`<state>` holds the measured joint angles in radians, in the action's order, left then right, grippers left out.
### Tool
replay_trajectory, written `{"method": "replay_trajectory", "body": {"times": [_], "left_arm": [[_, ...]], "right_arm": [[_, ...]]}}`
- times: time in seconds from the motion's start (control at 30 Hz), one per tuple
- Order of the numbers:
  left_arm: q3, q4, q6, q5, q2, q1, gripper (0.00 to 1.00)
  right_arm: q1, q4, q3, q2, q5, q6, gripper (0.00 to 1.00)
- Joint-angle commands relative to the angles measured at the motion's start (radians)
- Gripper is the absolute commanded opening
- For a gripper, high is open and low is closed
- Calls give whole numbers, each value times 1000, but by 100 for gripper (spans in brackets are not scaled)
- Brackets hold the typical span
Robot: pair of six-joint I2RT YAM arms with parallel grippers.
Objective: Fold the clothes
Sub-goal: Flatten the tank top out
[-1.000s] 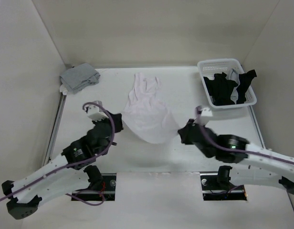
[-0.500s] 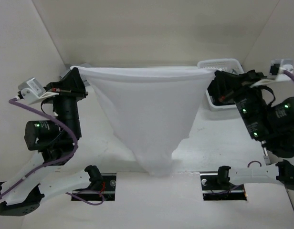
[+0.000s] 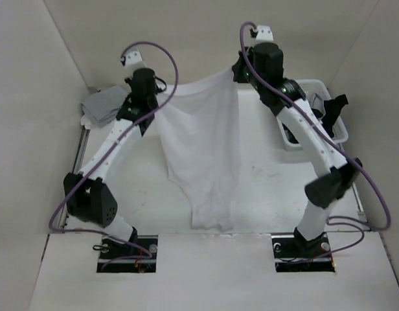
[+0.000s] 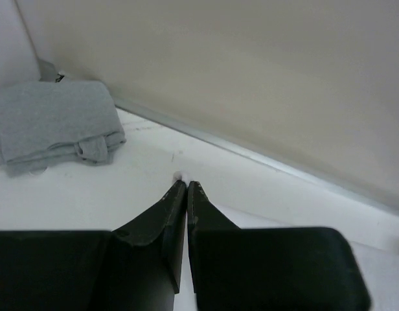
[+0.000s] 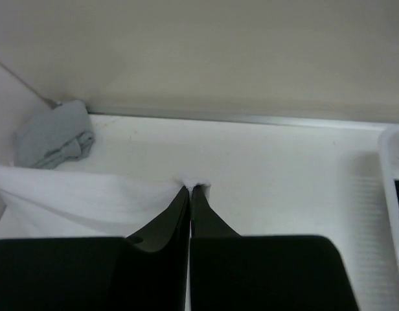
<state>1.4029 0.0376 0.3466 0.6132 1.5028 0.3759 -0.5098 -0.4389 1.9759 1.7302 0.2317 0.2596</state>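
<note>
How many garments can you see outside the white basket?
2. A white top hangs stretched between the left gripper and right gripper; a folded grey garment lies in the far left corner. Others may be hidden behind the top.

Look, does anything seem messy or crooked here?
Yes. A black garment flops over the rim of the white basket instead of lying inside. The white top also hangs lopsided, its top edge slanting between the left claw and the right claw, which pinch its corners.
</note>
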Motion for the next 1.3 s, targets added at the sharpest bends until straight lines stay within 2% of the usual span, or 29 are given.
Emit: {"method": "replay_trajectory", "body": {"times": [0.0, 0.03, 0.13, 0.23, 0.37, 0.5, 0.57, 0.67, 0.77, 0.93, 1.03, 1.07, 1.2, 1.27], "left_arm": [[319, 99, 143, -182, 46, -94, 3], [434, 132, 129, -187, 72, -101, 3], [557, 148, 98, -188, 83, -104, 3], [608, 148, 60, -181, 74, -101, 3], [558, 128, 17, -127, 14, -90, 3], [420, 68, -38, -54, -67, -44, 3], [325, 39, -52, -17, -119, -12, 3], [78, -39, -76, 77, -246, 74, 3], [-170, -85, -77, 173, -366, 177, 3], [-621, -65, -25, 382, -599, 381, 3], [-781, 101, 70, 462, -758, 503, 4], [-794, 239, 148, 470, -832, 560, 4], [-702, 715, 534, 395, -987, 640, 4], [-676, 861, 668, 356, -1021, 642, 3]], "right_arm": [[57, -93, 400, 104, -81, 20, 0], [67, -174, 614, 177, -84, 10, 0], [81, -219, 789, 207, -88, -2, 0], [78, -179, 712, 117, -89, -2, 0], [77, -172, 594, 25, -92, -14, 0], [77, -130, 333, -90, -89, -5, 1], [70, -57, 110, -191, -83, 7, 1], [32, 72, -306, -378, -55, 59, 1], [-37, 156, -652, -535, -20, 122, 1], [-219, 187, -1144, -739, 84, 277, 1], [-389, 122, -1346, -842, 64, 424, 0], [-448, 93, -1388, -868, 61, 469, 0], [-716, -47, -1485, -963, 52, 691, 0], [-846, -98, -1505, -1014, 57, 807, 0]]}}
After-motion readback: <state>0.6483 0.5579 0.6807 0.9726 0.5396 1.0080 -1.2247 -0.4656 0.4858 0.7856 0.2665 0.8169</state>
